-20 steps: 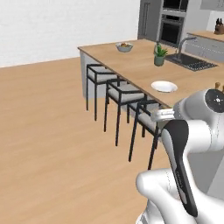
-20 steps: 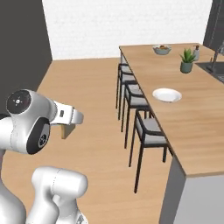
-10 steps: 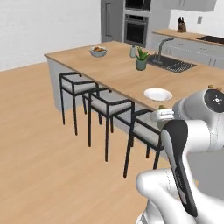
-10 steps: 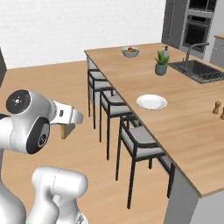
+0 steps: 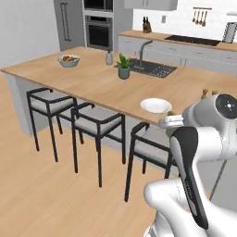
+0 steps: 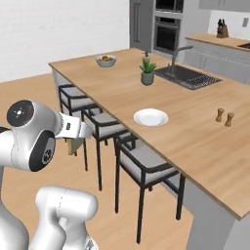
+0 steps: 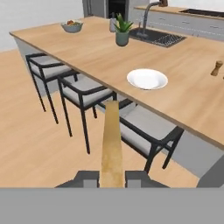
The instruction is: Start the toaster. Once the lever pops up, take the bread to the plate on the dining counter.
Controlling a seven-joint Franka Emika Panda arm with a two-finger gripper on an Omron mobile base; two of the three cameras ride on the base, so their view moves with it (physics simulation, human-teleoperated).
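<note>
My gripper is shut on the bread, a thin tan slice seen edge-on that sticks out ahead of the fingers. The slice also shows under the hand in the right base view. The white plate lies near the stool-side edge of the dining counter, ahead of the slice and a little to the right, well apart from it. In the base views the plate lies beyond the hand on the wooden worktop. The toaster is out of view.
Three black stools stand along the counter's near side, one right below the plate. On the worktop are a fruit bowl, a potted plant, a dark sink and two shakers.
The whole picture has shifted as the base drove and turned; the counter and plate now lie closer and more central. The gripper stays shut on the bread.
</note>
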